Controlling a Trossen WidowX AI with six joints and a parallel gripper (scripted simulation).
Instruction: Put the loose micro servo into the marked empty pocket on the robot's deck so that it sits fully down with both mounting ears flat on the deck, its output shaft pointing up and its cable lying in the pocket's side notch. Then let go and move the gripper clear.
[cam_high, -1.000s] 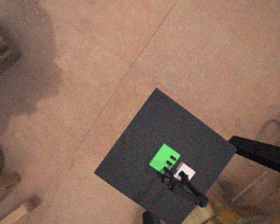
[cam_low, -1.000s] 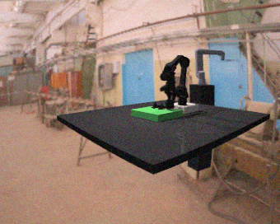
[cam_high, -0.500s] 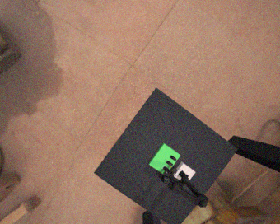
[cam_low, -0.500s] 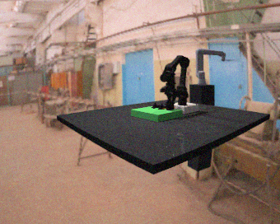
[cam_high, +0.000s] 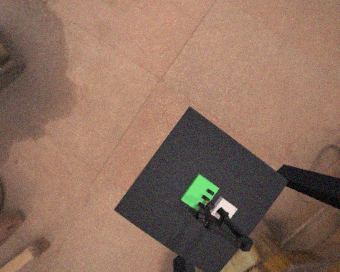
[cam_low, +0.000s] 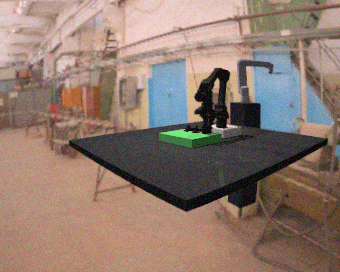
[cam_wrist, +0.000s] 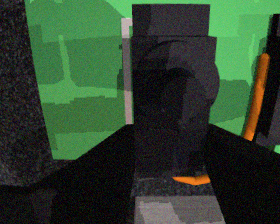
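Observation:
The green deck (cam_high: 196, 185) (cam_low: 176, 142) (cam_wrist: 85, 117) lies on the dark table. My gripper (cam_high: 202, 206) (cam_low: 206, 130) (cam_wrist: 168, 133) points down at the deck's edge nearest the arm's base. It is shut on the loose micro servo (cam_wrist: 172, 95), a dark block between the fingers in the wrist view. A short bit of orange cable (cam_wrist: 192, 180) shows at its lower end. A pale strip (cam_wrist: 127, 75) on the deck runs along the servo's left side. The pocket's opening, the mounting ears' contact and the output shaft's direction cannot be made out.
Other dark servos (cam_high: 210, 191) (cam_low: 188, 130) stand in the deck. One neighbour (cam_wrist: 271, 95) with an orange cable (cam_wrist: 257, 100) is close on the right in the wrist view. A white block (cam_high: 229, 205) (cam_low: 231, 131) is by the arm's base on the dark table (cam_high: 185, 140) (cam_low: 170, 167).

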